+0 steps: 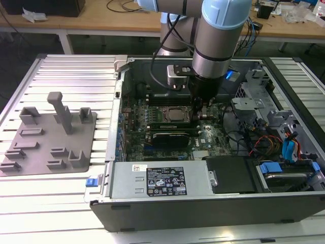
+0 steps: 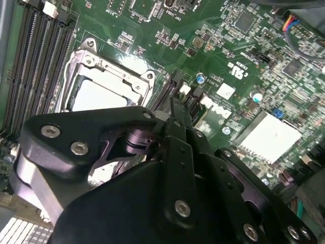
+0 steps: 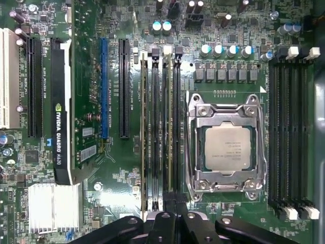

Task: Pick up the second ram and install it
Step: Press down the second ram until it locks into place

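1. I see the open computer case (image 1: 213, 203) on the slatted table (image 1: 71, 76)
2. The arm (image 1: 216, 46) reaches into the motherboard (image 3: 117, 168)
3. The gripper (image 3: 170, 206) sits over the slots beside the processor socket (image 3: 226, 147)
4. Its jaws look clenched; I cannot make out the second ram

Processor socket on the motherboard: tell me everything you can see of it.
The square silver metal processor socket lies flat on the green motherboard, between two banks of long black memory slots. Its shiny load frame, with screws at the corners, is closed around a seated processor with a dull grey printed lid. Nothing touches it from above; the black end effector is over the slots beside it.
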